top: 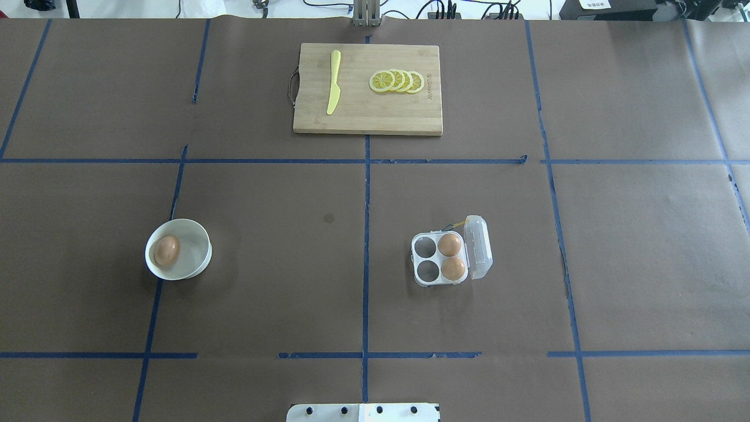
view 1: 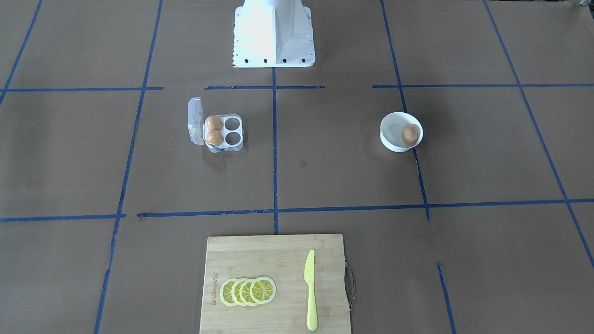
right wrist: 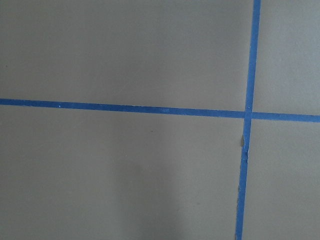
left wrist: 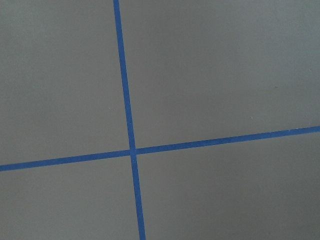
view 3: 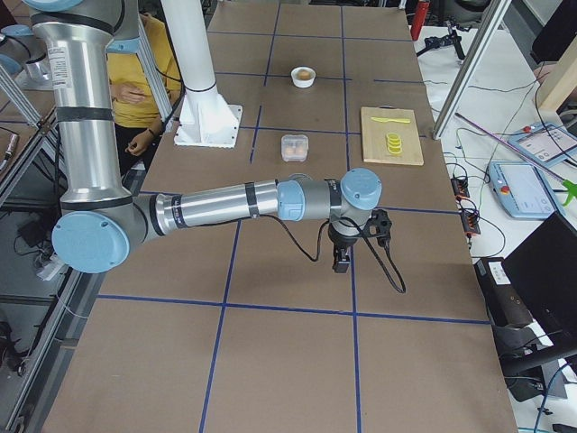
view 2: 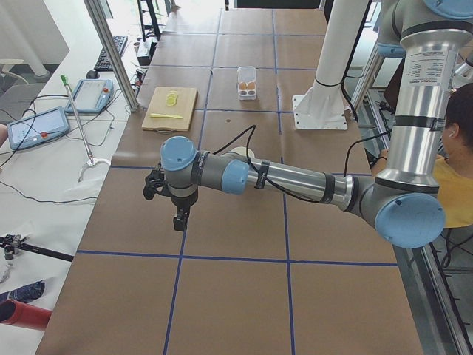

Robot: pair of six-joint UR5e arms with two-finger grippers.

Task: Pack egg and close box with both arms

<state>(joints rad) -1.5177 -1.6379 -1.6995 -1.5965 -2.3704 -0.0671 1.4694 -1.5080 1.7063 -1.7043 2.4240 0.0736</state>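
Note:
The clear box (top: pixel 426 258) lies open on the table, its lid (top: pixel 477 246) folded out to the side. Two brown eggs (top: pixel 449 244) (top: pixel 453 268) fill the cells next to the lid; the other two cells are empty. A third egg (top: pixel 166 250) lies in a white bowl (top: pixel 193 225). In the front-facing view the box (view 1: pixel 232 134) is left and the egg in the bowl (view 1: pixel 409 134) right. My left gripper (view 2: pixel 179 218) and right gripper (view 3: pixel 343 262) show only in the side views, far from box and bowl; I cannot tell whether they are open.
A bamboo cutting board (top: pixel 363 111) at the far side carries a yellow knife (top: pixel 333 82) and lemon slices (top: pixel 397 81). The white base block (view 1: pixel 274 37) stands at the robot's side. Blue tape lines grid the brown table. A person sits beside the robot in the side views.

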